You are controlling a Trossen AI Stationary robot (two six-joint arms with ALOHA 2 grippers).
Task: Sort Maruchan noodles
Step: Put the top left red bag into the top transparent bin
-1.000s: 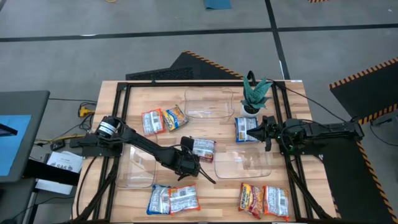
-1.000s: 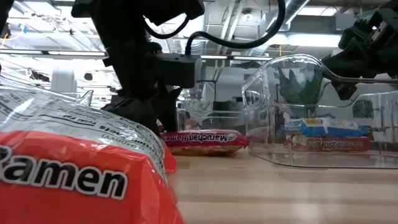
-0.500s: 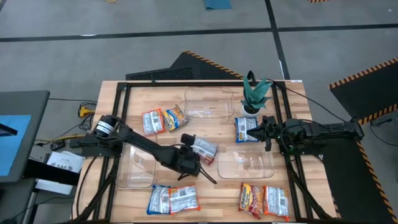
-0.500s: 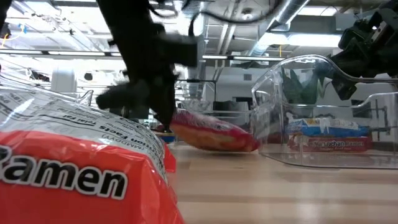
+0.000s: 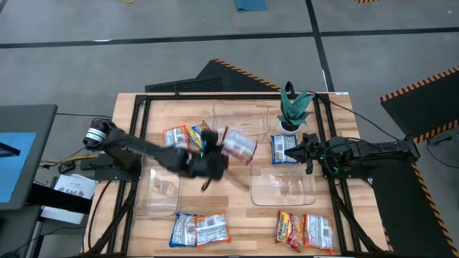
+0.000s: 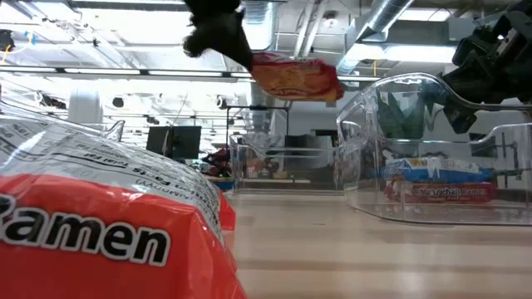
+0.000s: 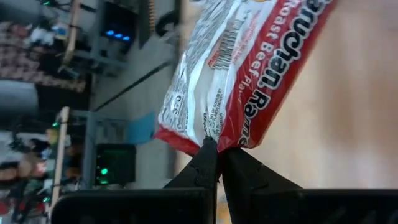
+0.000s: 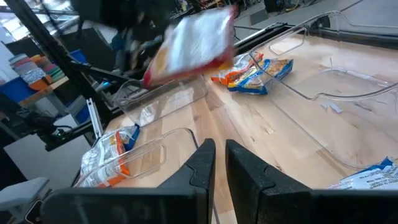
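Observation:
A red-and-white Maruchan noodle packet [image 5: 239,145] [image 6: 296,77] hangs high over the table's middle, with my left gripper [image 5: 219,152] [image 7: 219,152] shut on it. More packets lie flat on the wood. A blue and orange pair [image 5: 188,137] lies at the far left, and a blue one [image 5: 283,149] lies by my right gripper [image 5: 301,152] [image 8: 219,149]. Two more pairs [image 5: 199,229] [image 5: 305,231] lie at the near edge. My right gripper waits at the table's right, with a narrow gap between its fingers and nothing in it. My left gripper pinches the edge of the packet's near end [image 7: 211,138] between its two fingertips. The fingers come from the table's left, slanting a little downward. The packet sticks out beyond them toward the right, roughly level and lifted clear of the table.
Three clear plastic bins stand on the table: one at the far middle [image 5: 240,118], one at the near right [image 5: 282,188] and one at the near left [image 5: 158,192]. A green potted plant [image 5: 294,106] stands at the far right. A black frame [image 5: 215,95] runs around the tabletop.
My left gripper has risen and gone toward the far edge with the red-and-white packet. The packet lay flat on the table, then tipped up with the held end raised. It now hangs clear, well above the bins.

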